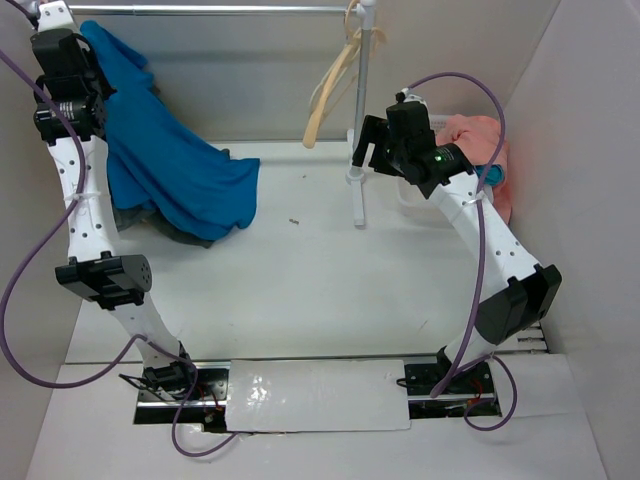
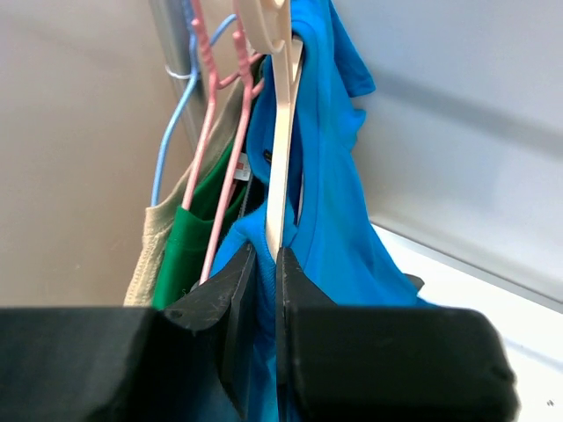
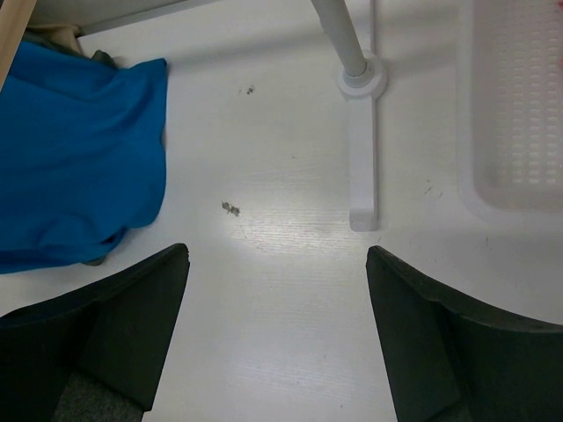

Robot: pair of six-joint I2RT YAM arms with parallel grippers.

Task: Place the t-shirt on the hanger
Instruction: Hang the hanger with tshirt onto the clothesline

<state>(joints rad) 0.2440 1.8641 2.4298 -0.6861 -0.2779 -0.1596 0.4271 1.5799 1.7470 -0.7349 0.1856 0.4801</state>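
Because the t-shirt [image 1: 170, 160] is thin, soft cloth, light and limp, I judge that it will sag, slide and bunch rather than keep a shape. The sound places to take hold are therefore the collar and shoulder seams, where the fabric is doubled. It hangs at the left end of the rail [image 1: 200, 10], its upper part gathered high beside the rail and its lower part spilling onto the bench [image 1: 330, 300] below, partly over a dark grey shirt [image 1: 175, 228]. The hanger [image 2: 281, 149] looks rigid, light and smooth enough for cloth to slip along it, and it is best held by one sloping arm or just under the hook. In the left wrist view it hangs under the rail with the blue collar wrapped around one arm. The left fingers [image 2: 299, 294] are nearly pressed together, pinching the lower end of that arm, though I cannot tell whether a fold of cloth is caught with it. The right fingers [image 3: 114, 325] are spread wide on nothing, over the bench below the rail's right end. A small white label [image 2: 242, 167] among the garments beside the pink wire hangers [image 2: 220, 167] on the rail carries a red mark too small to read, and no brand name shows.
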